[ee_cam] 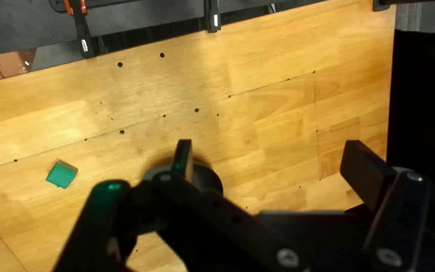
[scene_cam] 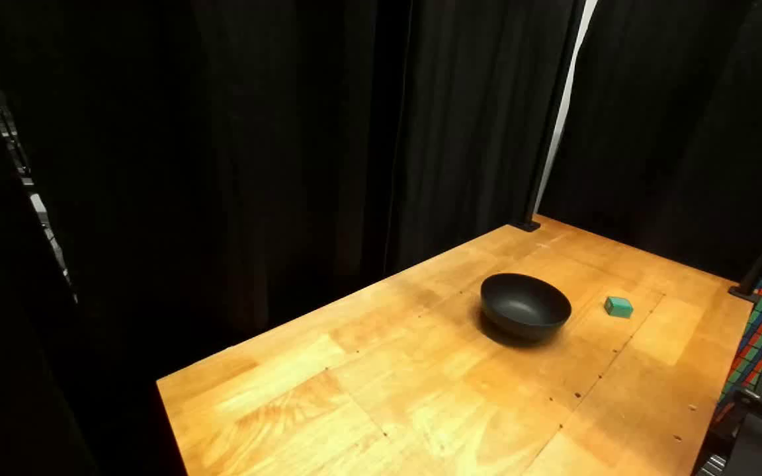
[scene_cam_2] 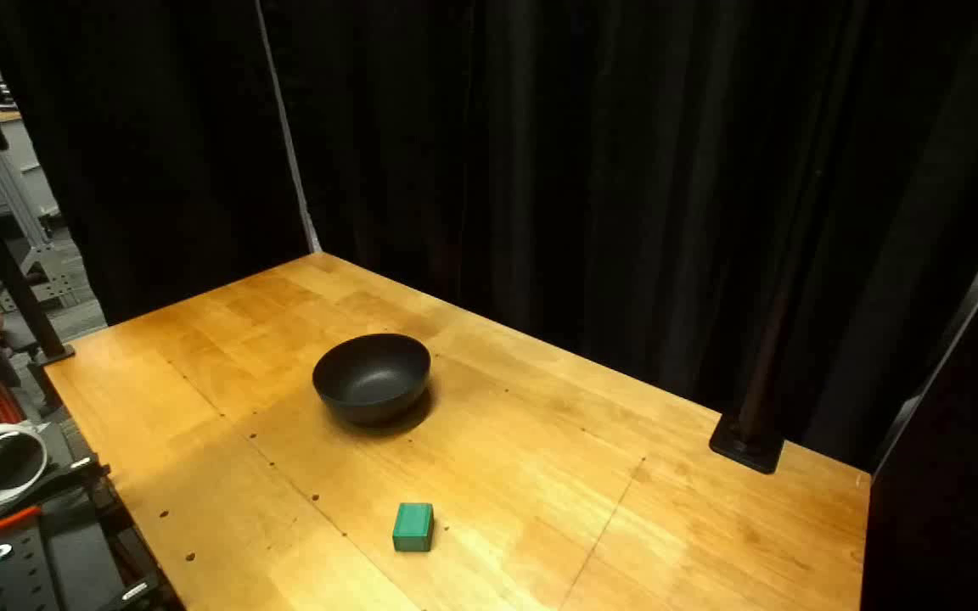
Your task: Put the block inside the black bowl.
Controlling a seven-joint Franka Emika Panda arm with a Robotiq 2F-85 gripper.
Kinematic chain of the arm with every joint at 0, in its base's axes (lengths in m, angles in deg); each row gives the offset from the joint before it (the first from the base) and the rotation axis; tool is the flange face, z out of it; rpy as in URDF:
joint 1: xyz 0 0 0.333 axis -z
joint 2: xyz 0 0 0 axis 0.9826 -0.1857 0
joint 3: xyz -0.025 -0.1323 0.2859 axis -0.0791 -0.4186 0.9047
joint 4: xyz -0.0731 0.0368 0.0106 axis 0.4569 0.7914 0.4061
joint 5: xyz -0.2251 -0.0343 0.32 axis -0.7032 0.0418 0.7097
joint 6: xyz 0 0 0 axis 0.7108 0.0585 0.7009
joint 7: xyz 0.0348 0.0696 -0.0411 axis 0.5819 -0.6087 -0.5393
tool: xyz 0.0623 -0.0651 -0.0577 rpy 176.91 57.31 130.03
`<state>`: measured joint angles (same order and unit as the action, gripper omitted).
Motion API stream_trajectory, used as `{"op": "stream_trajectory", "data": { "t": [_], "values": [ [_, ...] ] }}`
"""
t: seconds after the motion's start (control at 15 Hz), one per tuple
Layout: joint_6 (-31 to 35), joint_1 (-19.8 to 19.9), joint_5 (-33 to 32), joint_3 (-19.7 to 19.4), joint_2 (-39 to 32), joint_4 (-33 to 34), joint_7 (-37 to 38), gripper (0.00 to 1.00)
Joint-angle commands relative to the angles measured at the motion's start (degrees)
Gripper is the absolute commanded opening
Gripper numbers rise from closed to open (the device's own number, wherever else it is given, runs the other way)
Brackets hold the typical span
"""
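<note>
One relation decides the coming move: in the wrist view the green block [ee_cam: 62, 174] lies at nine o'clock from the gripper [ee_cam: 272, 162], outside the span of its fingers and well apart from them. Those fingers stand spread wide, at nine and three o'clock, with the wooden table [ee_cam: 263, 124] showing between them and nothing held. The nine o'clock finger [ee_cam: 181, 158] is nearer the block and partly hides the black bowl [scene_cam_2: 372, 378].

In an exterior view the block [scene_cam: 618, 307] rests on the table at three o'clock from the bowl, near it but not touching. In both exterior views the bowl stands upright, with nothing visible inside.

No long axis stands out on the block; seen from the wrist, its edges run roughly one o'clock to seven and ten to four, while the fingers would close along three to nine. My judgement: the approach should come next, toward nine o'clock past the bowl and down, probably with a small turn so the fingers meet opposite faces; coming in unturned, they could catch its corners
</note>
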<state>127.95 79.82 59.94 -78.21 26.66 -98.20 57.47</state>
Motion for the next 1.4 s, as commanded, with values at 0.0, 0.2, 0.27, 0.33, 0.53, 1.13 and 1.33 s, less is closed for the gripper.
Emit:
{"op": "stream_trajectory", "data": {
  "t": [0.0,0.2,0.27,0.33,0.53,1.13,1.33],
  "values": [
    [-0.31,1.33,0.66,0.85,-0.14,0.4,-0.81,1.0],
    [-0.31,1.32,0.67,0.84,0.11,0.66,-0.81,1.0],
    [-0.31,1.32,0.67,0.84,0.11,0.66,-0.81,1.0],
    [2.11,2.39,0.29,1.97,-2.5,0.47,1.53,1.0],
    [11.89,5.67,-1.73,4.13,-9.16,-0.78,6.86,1.0],
    [36.89,13.22,-13.26,4.27,-42.99,2.02,23.24,1.0],
    [42.79,12.83,-12.06,1.26,-52.36,4.38,24.33,1.0]
  ]
}}
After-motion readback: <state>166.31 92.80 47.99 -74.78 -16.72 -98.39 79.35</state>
